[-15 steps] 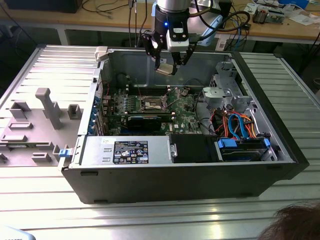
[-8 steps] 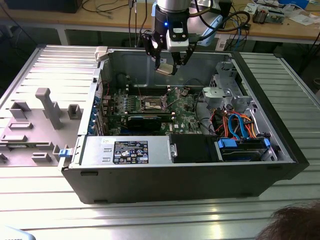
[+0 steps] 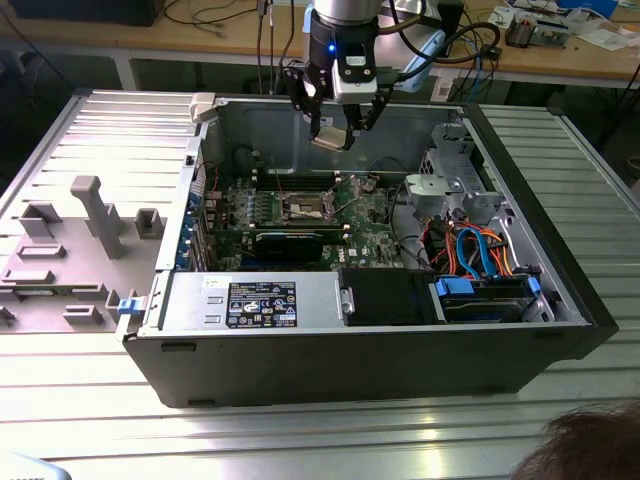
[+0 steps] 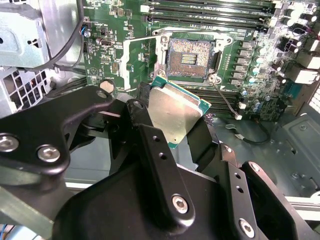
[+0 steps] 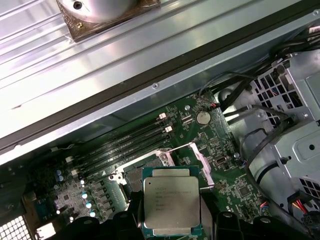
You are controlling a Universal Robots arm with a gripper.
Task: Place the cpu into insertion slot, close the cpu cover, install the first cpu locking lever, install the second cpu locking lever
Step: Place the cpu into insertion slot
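Note:
My gripper (image 3: 331,133) hangs over the open computer case, shut on the cpu (image 3: 328,139), well above the green board. In the second wrist view the cpu (image 4: 176,113) is clamped between the black fingers (image 4: 150,135), tilted, with its pale metal top showing. The first wrist view shows the cpu's (image 5: 170,201) silvery top. The insertion slot (image 4: 189,58) lies bare with its gold contact field exposed, just beyond the chip's edge. The cpu cover (image 5: 203,165) stands swung open beside the slot. A thin locking lever (image 4: 225,100) sticks out unlatched next to the slot.
Long black memory slots (image 4: 210,15) run beside the socket. A drive cage with orange and blue cables (image 3: 480,250) fills the case at the exterior view's right. A grey fixture tray (image 3: 80,240) lies outside on the left. A person's hair (image 3: 590,445) shows at the bottom right.

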